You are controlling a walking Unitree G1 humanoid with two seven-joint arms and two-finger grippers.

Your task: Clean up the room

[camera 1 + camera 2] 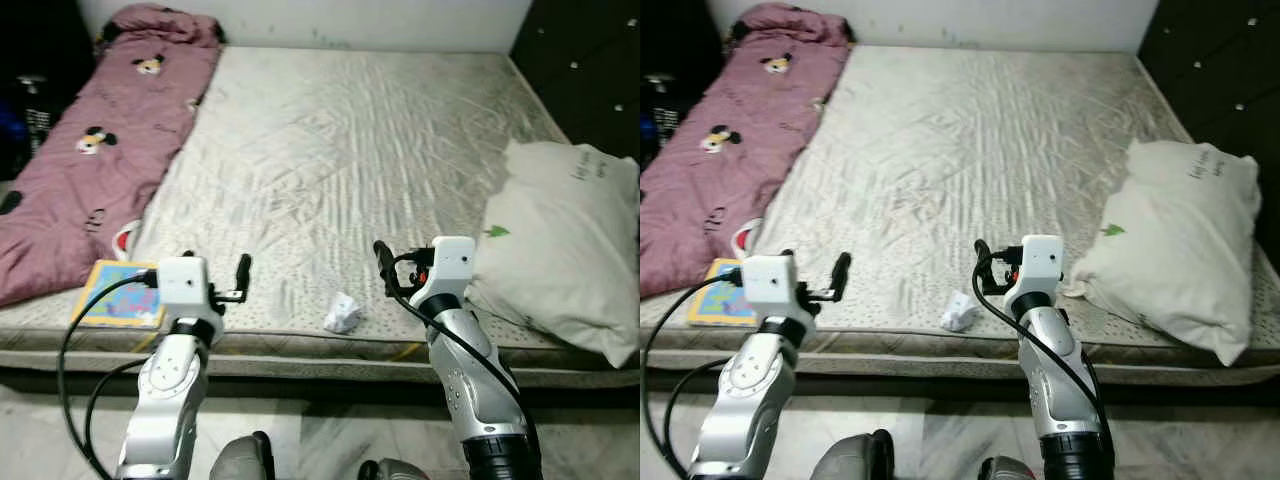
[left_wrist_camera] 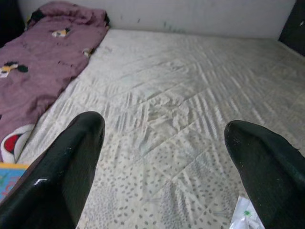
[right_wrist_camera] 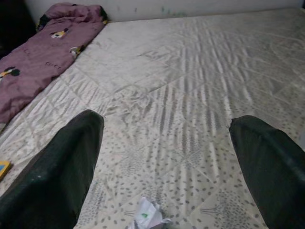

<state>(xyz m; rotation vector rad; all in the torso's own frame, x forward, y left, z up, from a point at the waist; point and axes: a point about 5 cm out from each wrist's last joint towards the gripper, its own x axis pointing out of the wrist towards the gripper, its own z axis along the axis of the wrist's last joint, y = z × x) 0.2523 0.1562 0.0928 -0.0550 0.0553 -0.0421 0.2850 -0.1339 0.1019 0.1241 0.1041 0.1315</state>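
Crumpled white paper wad point(image 1: 342, 313) sits on the mattress point(image 1: 350, 150) near its front edge, between the two arms, closer to the right one. Looks like trash with a small green mark, though it's too small to say what it is exactly. Untouched.

Also on the bed: colourful children's book point(image 1: 122, 293) at the front left corner, beside the edge of the pink cartoon-print blanket point(image 1: 90, 150), which lies bunched along the left side. White pillow point(image 1: 560, 250) slumped at the right edge. Mattress otherwise bare, no sheet.

Progress: basically at the start, I'd say. Nothing picked up, wad, book, blanket and pillow all still out of place. Likely first target is the wad, since both wrist views have it just ahead of the fingers.

Left gripper point(image 1: 238, 280): fingers spread wide, empty, hovering over the front strip of the mattress, just beside the book, touching nothing.

Right gripper point(image 1: 388, 268): fingers also spread wide, empty, held above the mattress edge just right of the wad, near the pillow, no contact.
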